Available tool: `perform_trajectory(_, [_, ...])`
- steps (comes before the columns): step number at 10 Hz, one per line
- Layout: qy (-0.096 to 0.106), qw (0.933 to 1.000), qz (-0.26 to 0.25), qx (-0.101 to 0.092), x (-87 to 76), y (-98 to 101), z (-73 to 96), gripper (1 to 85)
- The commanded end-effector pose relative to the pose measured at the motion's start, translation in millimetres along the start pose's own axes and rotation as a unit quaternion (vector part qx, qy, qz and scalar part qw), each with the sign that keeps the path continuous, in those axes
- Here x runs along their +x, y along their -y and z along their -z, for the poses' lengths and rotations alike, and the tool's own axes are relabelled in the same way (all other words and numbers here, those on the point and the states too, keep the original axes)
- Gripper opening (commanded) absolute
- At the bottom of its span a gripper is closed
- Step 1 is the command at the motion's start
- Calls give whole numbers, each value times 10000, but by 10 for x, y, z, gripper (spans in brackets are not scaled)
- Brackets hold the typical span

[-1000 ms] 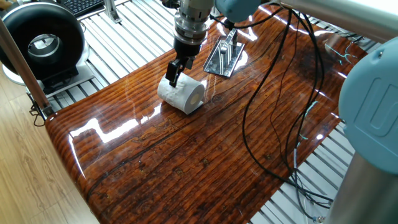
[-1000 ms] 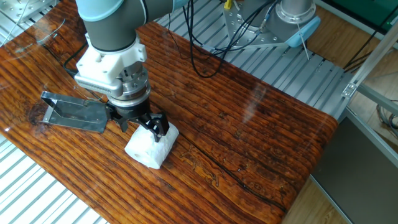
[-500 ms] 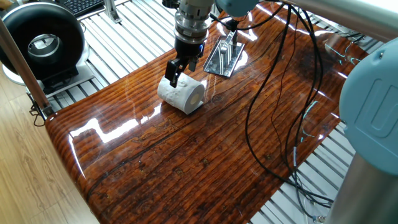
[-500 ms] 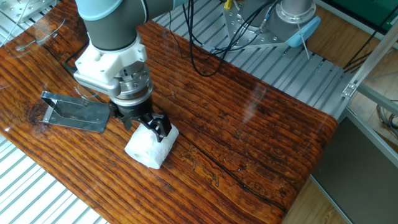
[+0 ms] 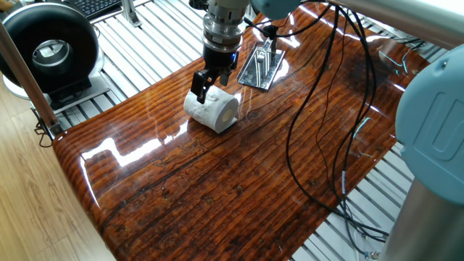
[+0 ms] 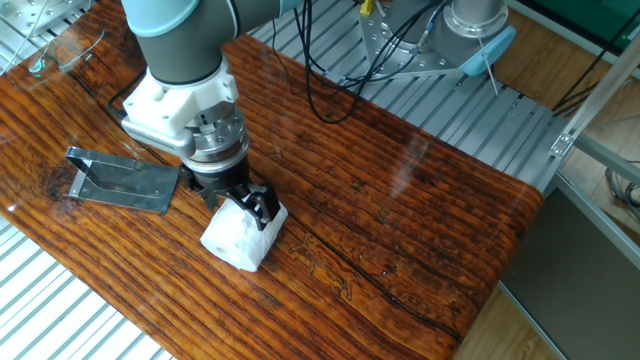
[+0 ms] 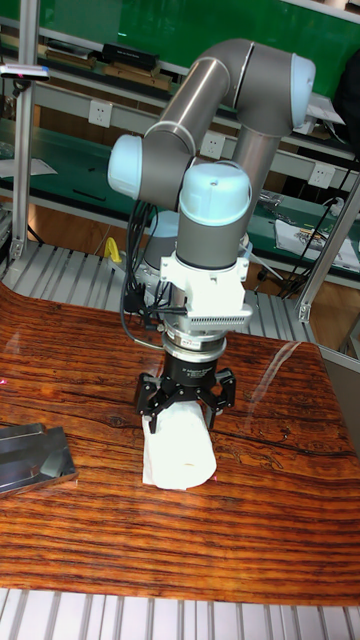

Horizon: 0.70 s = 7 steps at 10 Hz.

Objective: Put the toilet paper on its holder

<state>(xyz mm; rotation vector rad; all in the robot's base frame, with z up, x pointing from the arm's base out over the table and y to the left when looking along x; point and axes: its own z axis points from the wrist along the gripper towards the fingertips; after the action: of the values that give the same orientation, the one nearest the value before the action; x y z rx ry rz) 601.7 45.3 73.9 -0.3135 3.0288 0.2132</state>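
The toilet paper (image 5: 217, 110) (image 6: 238, 240) (image 7: 182, 445) lies on its side on the wooden table, hollow core end facing the front edge in one fixed view. My gripper (image 5: 210, 88) (image 6: 243, 208) (image 7: 186, 412) points straight down over the roll's rear end. It is open, with one black finger on each side of the roll. The holder (image 5: 259, 67) (image 6: 125, 180) (image 7: 35, 455), a shiny silver plate with thin bars, rests flat on the table just beyond the roll, a short way from the gripper.
A big black ring-shaped device (image 5: 49, 51) stands off the table at the left on the metal slats. Black cables (image 5: 319, 145) hang from the arm and trail over the right half of the table. The robot's base (image 5: 435, 130) rises at the right.
The gripper has shifted slightly along the roll. The roll and the holder have not moved.
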Motion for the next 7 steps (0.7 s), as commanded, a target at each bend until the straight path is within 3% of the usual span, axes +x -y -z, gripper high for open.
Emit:
perform_trajectory(1, [40,10000,24,-67,-19,-23,-19,850])
perform_trajectory(5, [126,9998,138,-63,-59,-8,-47,843])
perform_trajectory(7, [120,9999,120,-2,-62,29,-40,783])
